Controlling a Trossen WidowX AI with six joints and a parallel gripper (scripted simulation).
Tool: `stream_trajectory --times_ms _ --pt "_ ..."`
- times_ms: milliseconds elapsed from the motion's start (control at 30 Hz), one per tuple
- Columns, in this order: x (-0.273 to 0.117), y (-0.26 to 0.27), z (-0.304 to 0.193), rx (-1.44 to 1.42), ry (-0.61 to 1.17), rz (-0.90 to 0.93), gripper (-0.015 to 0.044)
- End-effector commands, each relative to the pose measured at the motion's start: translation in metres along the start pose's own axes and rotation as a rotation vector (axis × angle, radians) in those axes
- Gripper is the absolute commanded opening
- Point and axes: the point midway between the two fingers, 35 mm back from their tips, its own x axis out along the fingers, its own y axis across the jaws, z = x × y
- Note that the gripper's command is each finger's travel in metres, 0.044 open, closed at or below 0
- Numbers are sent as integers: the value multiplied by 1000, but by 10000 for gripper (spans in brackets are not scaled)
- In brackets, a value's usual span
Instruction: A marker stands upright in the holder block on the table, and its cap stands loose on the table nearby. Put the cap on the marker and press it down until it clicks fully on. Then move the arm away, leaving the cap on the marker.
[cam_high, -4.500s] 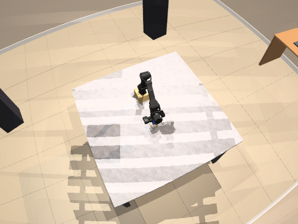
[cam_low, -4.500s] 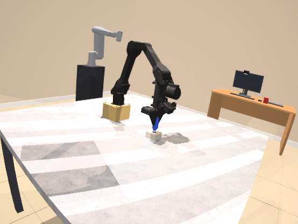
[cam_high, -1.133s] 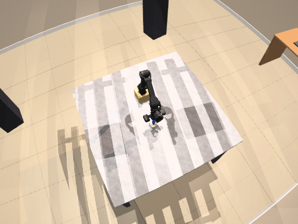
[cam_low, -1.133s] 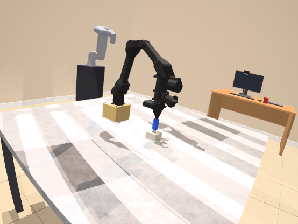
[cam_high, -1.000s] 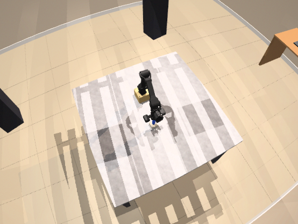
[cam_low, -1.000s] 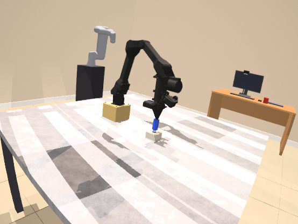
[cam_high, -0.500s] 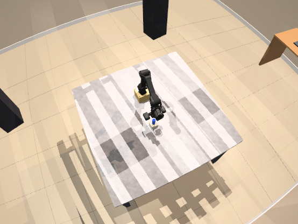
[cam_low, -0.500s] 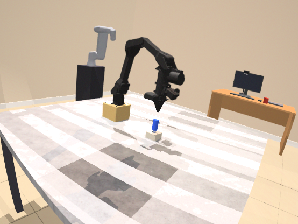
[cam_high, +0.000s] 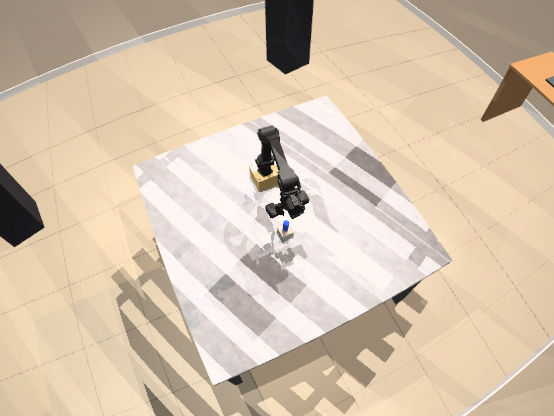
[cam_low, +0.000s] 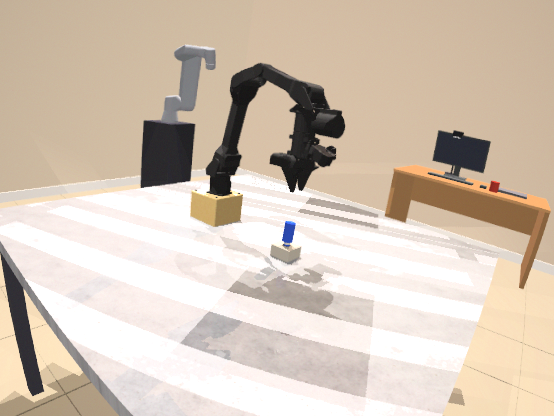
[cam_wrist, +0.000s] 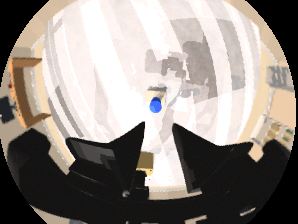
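Note:
The blue cap (cam_high: 286, 225) (cam_low: 289, 232) (cam_wrist: 155, 105) sits upright on top of the marker in the holder block. A short light piece of the marker (cam_low: 287, 244) shows between the cap and the block. The pale holder block (cam_high: 285, 234) (cam_low: 285, 253) stands on the table (cam_high: 340, 300) (cam_low: 280, 355). I cannot tell from these views whether the cap is fully on. My gripper (cam_low: 297, 190) (cam_wrist: 159, 126) points down above and a little behind the cap, clear of it. Its fingers are parted and empty.
The arm's yellow base block (cam_high: 265, 180) (cam_low: 216, 208) stands behind the holder, toward the back of the table. Off the table are a desk (cam_low: 465, 192) with a monitor (cam_low: 461, 151) and a red cup (cam_low: 494, 186), and a grey arm (cam_low: 189, 82) on a dark pedestal (cam_low: 167, 152).

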Motion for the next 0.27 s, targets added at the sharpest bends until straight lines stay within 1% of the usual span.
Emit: stream_trajectory --times_ms 0,167,200,233 --pt "-2 0 0 1 -2 -1 289" --pt "-2 0 0 1 -2 -1 420" --pt "-2 0 0 1 -2 -1 440" --pt "-2 0 0 1 -2 -1 440"
